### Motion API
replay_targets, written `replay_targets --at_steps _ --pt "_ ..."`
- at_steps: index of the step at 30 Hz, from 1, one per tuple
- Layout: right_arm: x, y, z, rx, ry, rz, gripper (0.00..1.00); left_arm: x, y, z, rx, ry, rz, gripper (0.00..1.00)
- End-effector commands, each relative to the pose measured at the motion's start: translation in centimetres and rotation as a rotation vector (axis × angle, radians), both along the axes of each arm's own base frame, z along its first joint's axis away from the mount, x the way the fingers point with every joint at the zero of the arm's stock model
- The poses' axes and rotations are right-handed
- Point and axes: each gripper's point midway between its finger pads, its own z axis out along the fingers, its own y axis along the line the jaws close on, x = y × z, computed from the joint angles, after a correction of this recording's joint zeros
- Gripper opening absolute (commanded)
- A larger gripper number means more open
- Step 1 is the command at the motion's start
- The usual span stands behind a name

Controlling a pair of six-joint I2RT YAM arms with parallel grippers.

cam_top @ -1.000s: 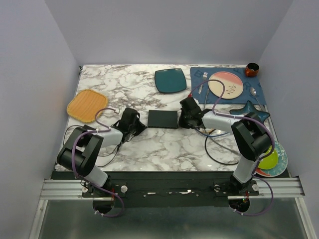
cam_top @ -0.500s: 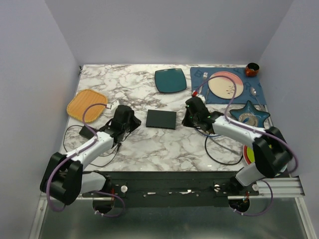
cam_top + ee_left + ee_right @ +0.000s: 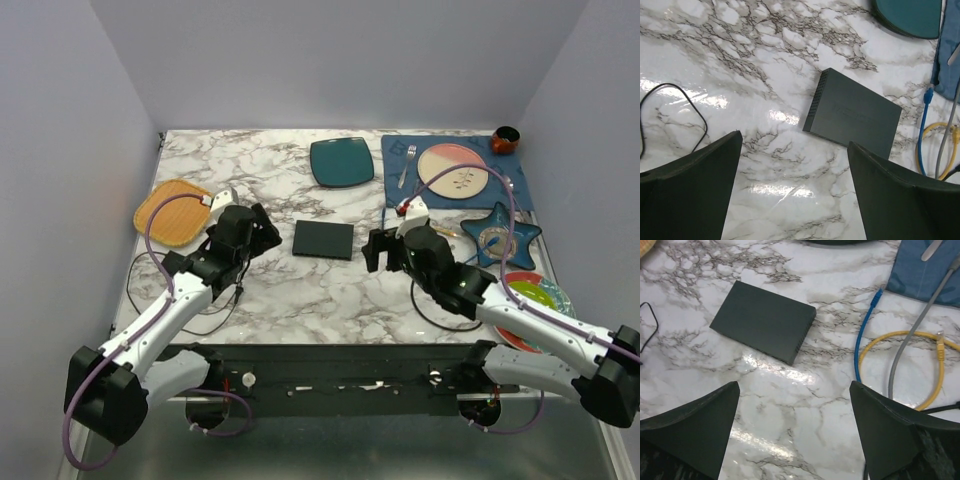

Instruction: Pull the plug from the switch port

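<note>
My left tool [image 3: 794, 142] and right tool [image 3: 794, 386] gape wide, empty. The switch [image 3: 762, 322] sits cable-free with the blue plug [image 3: 879, 292] apart. Pulling looks done.

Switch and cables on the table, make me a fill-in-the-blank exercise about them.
1. The left end effector and right end effector both stand ____.
2. The loose plug nearest the switch is coloured ____.
3. The loop of cable is ____.
4. Beyond the switch sits a ____ plate.
Missing words: open; blue; yellow; teal.
</note>
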Motion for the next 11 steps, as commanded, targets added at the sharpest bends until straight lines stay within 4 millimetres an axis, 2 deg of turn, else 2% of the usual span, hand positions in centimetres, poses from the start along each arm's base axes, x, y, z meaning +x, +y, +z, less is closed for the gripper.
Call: replay_targets --at_steps 1,2,5,8,11 --pt "0.5 -1.8 3.7 0.021 -0.178 -0.059 1.00 -0.7 0.6 0.3 0.062 0.007 -0.050 0.99" --pt "0.3 -2.2 4.5 0.039 -0.197 -0.069 1.00 -0.6 0.6 0.2 0.065 0.014 -0.054 0.99" --pt "0.0 -2.8 4.9 0.053 -0.209 -0.081 1.00 -0.6 -0.3 -0.1 0.055 0.033 -0.104 0.99" --pt "-0.2 -2.5 4.5 0.055 -0.191 -0.064 1.00 -0.7 -1.4 -0.6 0.038 0.056 -0.162 0.99" --pt "-0.4 -2.2 3.5 0.036 -0.154 -0.048 1.00 -0.7 -1.5 -0.8 0.035 0.060 -0.165 0.99"
